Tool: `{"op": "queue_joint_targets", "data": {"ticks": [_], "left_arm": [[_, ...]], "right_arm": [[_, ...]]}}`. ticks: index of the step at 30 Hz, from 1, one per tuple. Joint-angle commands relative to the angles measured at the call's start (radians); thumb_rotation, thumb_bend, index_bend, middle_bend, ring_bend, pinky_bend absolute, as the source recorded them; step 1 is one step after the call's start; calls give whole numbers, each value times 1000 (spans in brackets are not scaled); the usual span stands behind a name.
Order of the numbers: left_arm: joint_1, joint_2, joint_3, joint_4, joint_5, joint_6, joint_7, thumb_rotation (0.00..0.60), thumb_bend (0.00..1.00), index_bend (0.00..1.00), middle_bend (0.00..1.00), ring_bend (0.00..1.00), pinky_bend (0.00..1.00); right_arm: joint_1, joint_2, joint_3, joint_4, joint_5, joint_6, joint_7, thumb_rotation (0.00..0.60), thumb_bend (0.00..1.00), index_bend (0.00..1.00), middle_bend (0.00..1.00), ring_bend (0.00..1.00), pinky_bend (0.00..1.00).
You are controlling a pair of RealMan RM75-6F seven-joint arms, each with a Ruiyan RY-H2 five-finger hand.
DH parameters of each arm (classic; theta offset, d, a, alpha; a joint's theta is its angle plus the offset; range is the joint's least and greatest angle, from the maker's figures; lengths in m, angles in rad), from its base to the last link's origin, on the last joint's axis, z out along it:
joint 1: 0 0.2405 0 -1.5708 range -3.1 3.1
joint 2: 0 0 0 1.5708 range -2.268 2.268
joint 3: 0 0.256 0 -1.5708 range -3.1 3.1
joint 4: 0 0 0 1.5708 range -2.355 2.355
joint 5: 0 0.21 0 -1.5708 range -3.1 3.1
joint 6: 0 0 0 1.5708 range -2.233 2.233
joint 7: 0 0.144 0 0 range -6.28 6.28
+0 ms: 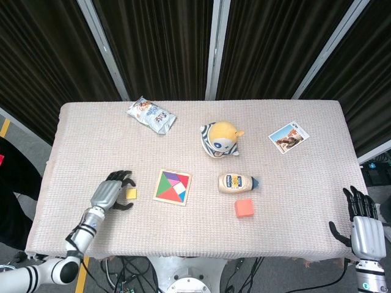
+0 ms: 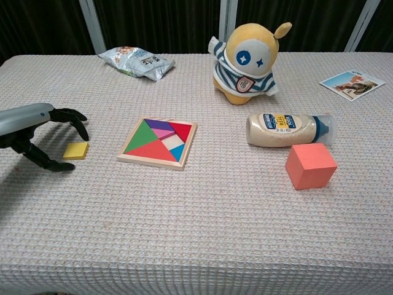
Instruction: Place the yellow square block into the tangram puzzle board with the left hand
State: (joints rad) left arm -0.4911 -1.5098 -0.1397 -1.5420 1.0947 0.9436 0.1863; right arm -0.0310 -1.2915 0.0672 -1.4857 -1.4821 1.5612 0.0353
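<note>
The yellow block (image 2: 76,150) lies on the table just left of the board (image 2: 159,142), not yet picked up. The left hand (image 2: 38,129) arches over it, fingers spread, holding nothing. Grasping and placing remain. The right hand (image 1: 367,229) idles, fingers apart

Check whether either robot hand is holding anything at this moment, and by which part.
Nothing is held. The left robot hand arches over the yellow square block, which lies flat on the table, fingers apart. The right robot hand is open and empty.
</note>
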Motion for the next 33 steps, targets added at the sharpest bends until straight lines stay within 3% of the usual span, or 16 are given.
{"op": "queue_joint_targets", "data": {"ticks": [1,33], "left_arm": [[-6,-1,0,-1,-8,-2,3,600,222,338,83,0,21],[-34,-3,4,-14,-95,21,33,600,312,450,106,0,22]], "right_arm": [[0,0,0,0,2,-2,-1,600,191,0,0,0,0],[0,-1,-2,0,18,-19,-4,600,201,0,0,0,0]]}}
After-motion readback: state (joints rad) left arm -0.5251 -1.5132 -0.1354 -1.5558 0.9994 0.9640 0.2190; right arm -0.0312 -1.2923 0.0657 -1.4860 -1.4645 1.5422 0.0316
